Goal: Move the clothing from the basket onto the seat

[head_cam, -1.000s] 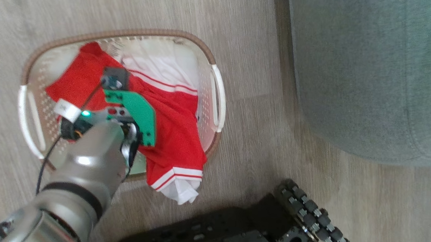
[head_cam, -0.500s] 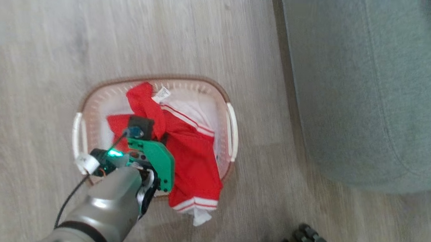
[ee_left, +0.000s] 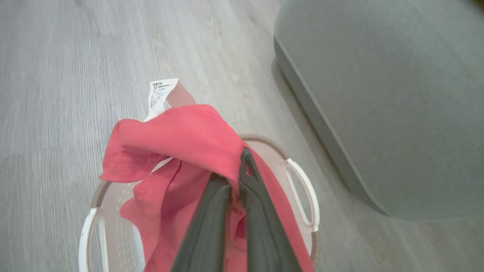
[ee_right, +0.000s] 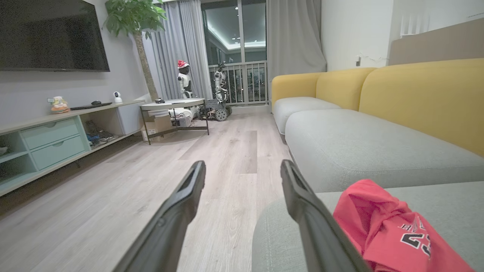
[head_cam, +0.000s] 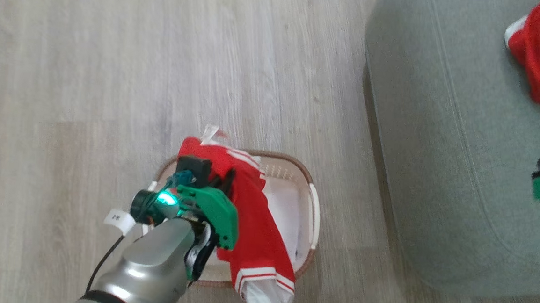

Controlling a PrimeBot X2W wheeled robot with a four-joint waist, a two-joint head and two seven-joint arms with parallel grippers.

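My left gripper (head_cam: 223, 180) is shut on a bright red garment (head_cam: 257, 237) and holds it up above the cream basket (head_cam: 312, 205). The cloth hangs over the basket's near rim, white-striped hem lowest, and its white label (ee_left: 160, 90) sticks up. In the left wrist view the dark fingers (ee_left: 211, 219) pinch a fold of the garment (ee_left: 189, 128) over the basket (ee_left: 302, 189). The grey-green seat (head_cam: 438, 157) lies to the right, and a second red garment (head_cam: 539, 41) rests on it. My right gripper (ee_right: 242, 166) stands open above the seat's edge (ee_right: 272, 234), beside that garment (ee_right: 393, 226).
Pale wood floor (head_cam: 115, 67) surrounds the basket. The right wrist view shows yellow sofa backrests (ee_right: 423, 98), a long low cabinet (ee_right: 49, 139) under a wall screen, a round table (ee_right: 174, 105) and small robot figures (ee_right: 219, 87) by the window.
The head camera has shifted, bringing the seat's top and my right arm into view. My left gripper has lifted the red garment higher out of the basket.
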